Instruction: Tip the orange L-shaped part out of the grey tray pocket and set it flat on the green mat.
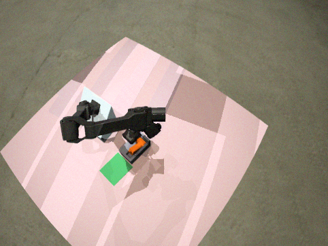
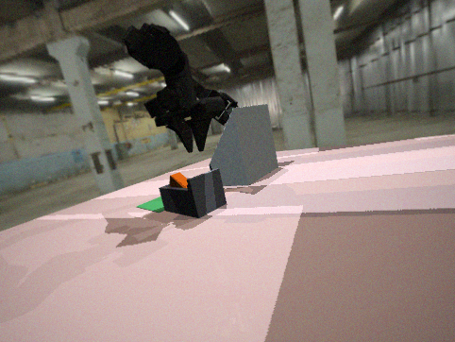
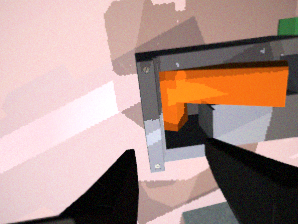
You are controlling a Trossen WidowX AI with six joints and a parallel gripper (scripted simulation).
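The orange L-shaped part [image 1: 137,145] [image 2: 178,179] [image 3: 235,87] lies in the grey tray [image 2: 176,202] [image 3: 148,100], tilted. Its straight end, on the green mat's side, stands up above the rim in the exterior view. Its L-shaped end is low in the pocket, by the end wall with screws in the wrist view. My gripper [image 2: 195,150] [image 3: 170,151] is partly open and empty, raised clear above the tray. The green mat [image 1: 115,170] [image 2: 152,205] [image 3: 289,27] lies flat beside the tray with nothing on it.
A tall grey wedge-shaped block [image 1: 99,102] [image 2: 250,142] [image 3: 210,215] stands near the tray, on the side away from the exterior camera. The tray's end wall [image 2: 208,191] rises higher at the L-shaped end. Shadows fall across the pink table top [image 1: 177,211].
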